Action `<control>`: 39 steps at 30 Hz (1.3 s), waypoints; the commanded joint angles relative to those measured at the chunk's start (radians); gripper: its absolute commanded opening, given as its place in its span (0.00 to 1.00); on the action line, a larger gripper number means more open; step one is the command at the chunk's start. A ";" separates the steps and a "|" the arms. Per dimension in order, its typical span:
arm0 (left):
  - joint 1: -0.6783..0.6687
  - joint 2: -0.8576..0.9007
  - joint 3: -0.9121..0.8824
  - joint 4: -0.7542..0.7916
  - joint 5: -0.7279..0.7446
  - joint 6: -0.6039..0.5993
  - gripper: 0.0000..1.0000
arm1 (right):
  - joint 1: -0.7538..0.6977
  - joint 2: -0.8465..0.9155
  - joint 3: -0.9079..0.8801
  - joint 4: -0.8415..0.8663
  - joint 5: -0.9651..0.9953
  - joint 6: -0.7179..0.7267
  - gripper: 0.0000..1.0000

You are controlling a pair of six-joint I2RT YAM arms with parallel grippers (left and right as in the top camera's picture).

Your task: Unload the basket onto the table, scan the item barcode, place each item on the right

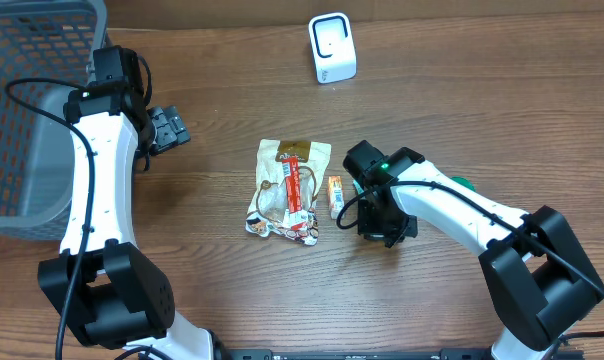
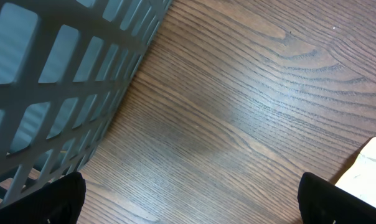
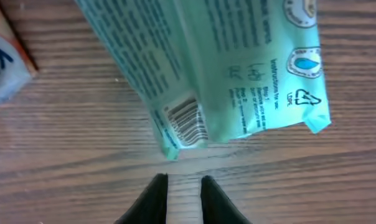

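Note:
A green packet [image 3: 238, 68] lies on the wood in the right wrist view, its barcode [image 3: 187, 118] near the lower left corner. My right gripper [image 3: 183, 183] hovers just short of that corner, its fingers drawn almost together with only bare wood in the slit. From overhead, just a sliver of the green packet [image 1: 463, 184] peeks from behind the right arm, and the right gripper [image 1: 387, 228] points down beside it. The white scanner [image 1: 332, 48] stands at the back. My left gripper [image 1: 170, 128] hangs wide open and empty next to the basket.
A grey mesh basket [image 1: 22, 120] fills the far left. A snack bag [image 1: 287, 188] and a small orange box [image 1: 336, 195] lie in the middle, just left of the right gripper. The left wrist view shows the basket wall [image 2: 57, 81] and the bag's corner [image 2: 368, 171].

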 commanded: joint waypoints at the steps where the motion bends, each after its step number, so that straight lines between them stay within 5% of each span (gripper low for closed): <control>1: -0.001 -0.026 0.016 0.000 0.007 0.018 0.99 | -0.003 -0.002 -0.018 -0.012 0.025 0.008 0.04; 19: -0.001 -0.026 0.016 0.000 0.007 0.018 1.00 | -0.004 -0.002 -0.098 0.199 -0.037 0.008 0.04; 39: -0.001 -0.026 0.016 0.000 0.007 0.018 1.00 | -0.075 -0.002 0.063 0.040 0.056 -0.095 0.23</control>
